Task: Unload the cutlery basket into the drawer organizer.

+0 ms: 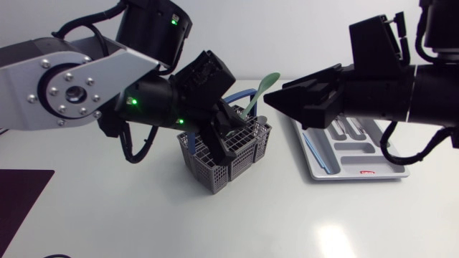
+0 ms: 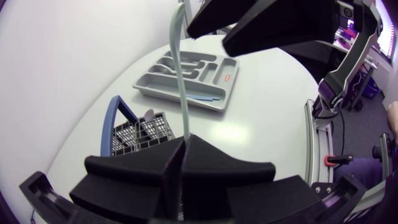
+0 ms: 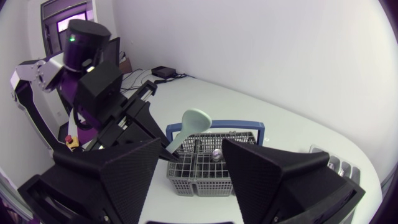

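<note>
So in the head view the cutlery basket (image 1: 228, 154) sits about mid-table (image 1: 143, 222), and the left gripper (image 1: 219, 136) is down right over it, with a green spoon (image 1: 262, 87) poking up and to the right out of that spot. The drawer organizer (image 1: 355, 152) lies well off to the right with a light blue piece (image 1: 315, 154) in its left slot. The right gripper (image 1: 276, 97) hangs between basket and organizer, tips pointing left toward the spoon's bowl but not touching it. There's a dark mat (image 1: 21, 204) at the near left corner. The left wrist view settles it: the left gripper (image 2: 182, 165) has its fingers squeezed together on the green spoon (image 2: 180, 81), whose thin stem runs straight out ahead of them. The cutlery basket (image 2: 142, 134) with its blue handle (image 2: 118, 115) is just beyond the fingers, a metal spoon (image 2: 149, 114) is in it, and the drawer organizer (image 2: 217, 87) is further out. In the right wrist view the right gripper (image 3: 194, 152) is spread wide with nothing in it. The cutlery basket (image 3: 199, 171) shows through the gap ahead, the green spoon (image 3: 193, 121) bowl stands above it, and the left gripper (image 3: 140, 124) is off to one side.
</note>
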Available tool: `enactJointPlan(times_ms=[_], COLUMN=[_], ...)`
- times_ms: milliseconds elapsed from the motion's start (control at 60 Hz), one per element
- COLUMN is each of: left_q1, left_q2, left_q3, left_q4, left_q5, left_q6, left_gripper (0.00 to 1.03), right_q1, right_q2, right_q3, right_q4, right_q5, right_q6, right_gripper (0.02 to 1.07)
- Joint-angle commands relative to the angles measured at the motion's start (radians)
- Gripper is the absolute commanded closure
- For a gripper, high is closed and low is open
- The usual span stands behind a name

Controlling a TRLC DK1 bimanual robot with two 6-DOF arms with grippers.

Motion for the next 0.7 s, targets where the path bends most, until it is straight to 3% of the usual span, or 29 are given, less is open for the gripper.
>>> enactJointPlan(times_ms=[0,150,367,633,683], left_q1=[-0.036,-0.066,-0.083,-0.085,-0.083], left_q2=[-0.001,0.009,0.013,0.039,0.042], left_q3=[-0.014,-0.014,-0.014,-0.010,-0.008], left_q4=[0.030,0.082,0.133,0.145,0.148], left_q5=[-0.062,-0.174,-0.267,-0.281,-0.281], left_q6=[-0.041,-0.048,-0.053,-0.053,-0.056], left_gripper=[0.90,0.89,0.89,0.89,0.89], right_q1=[-0.019,-0.073,-0.099,-0.093,-0.090], right_q2=[0.042,0.107,0.190,0.214,0.219], right_q3=[0.062,0.097,0.123,0.157,0.160], right_q4=[-0.022,-0.029,-0.007,0.019,0.025], right_q5=[-0.024,-0.107,-0.170,-0.196,-0.196], right_q6=[0.040,0.076,0.116,0.147,0.153], right_gripper=[0.33,0.33,0.34,0.34,0.38])
